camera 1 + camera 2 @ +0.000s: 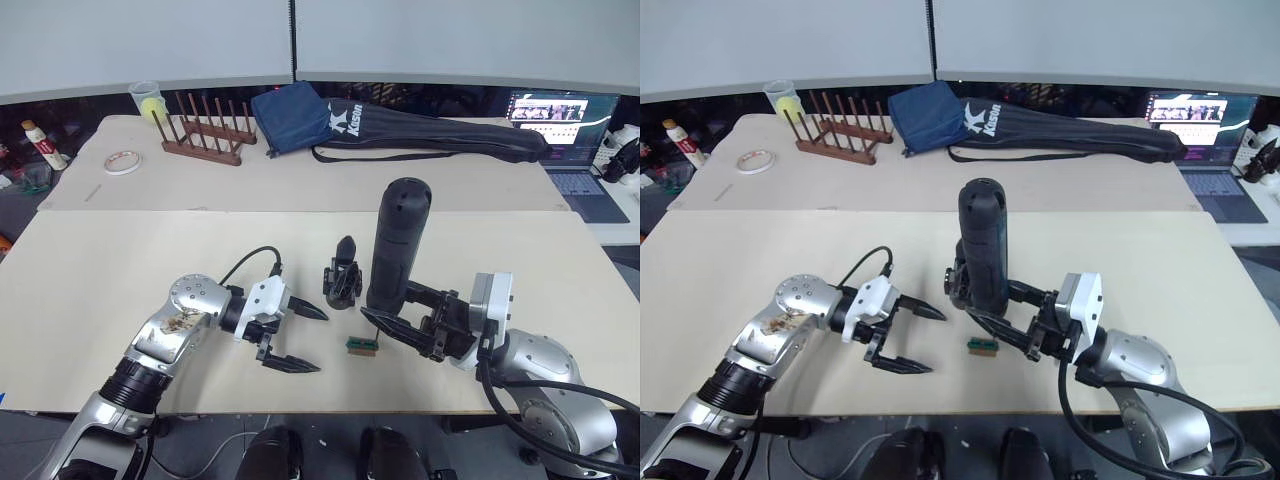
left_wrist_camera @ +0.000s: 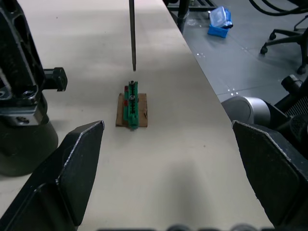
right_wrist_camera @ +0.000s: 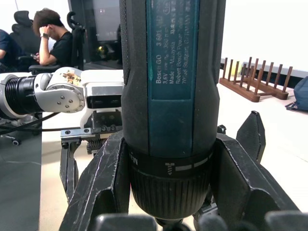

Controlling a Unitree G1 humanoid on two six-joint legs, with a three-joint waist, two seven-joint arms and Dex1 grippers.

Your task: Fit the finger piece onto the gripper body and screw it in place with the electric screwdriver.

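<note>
Head views: your right gripper (image 1: 400,322) clamps the electric screwdriver (image 1: 398,240) upright on the beige table (image 1: 100,270), bit pointing down beside the small green block (image 1: 361,346). The gripper body (image 1: 342,275) stands just left of the screwdriver, prong up. Your left gripper (image 1: 300,338) hovers near the block, fingers spread wide and empty.

Left wrist view: between your open fingertips (image 2: 79,159) lies the green block on its brown backing; the screwdriver's thin metal bit (image 2: 132,33) hangs just above its far end. The gripper body's rounded base (image 2: 21,139) sits alongside.

Right wrist view: both fingers (image 3: 103,178) press the screwdriver's collar; your left gripper (image 3: 70,166) shows beyond. A seated person (image 3: 55,38) is in the background.
</note>
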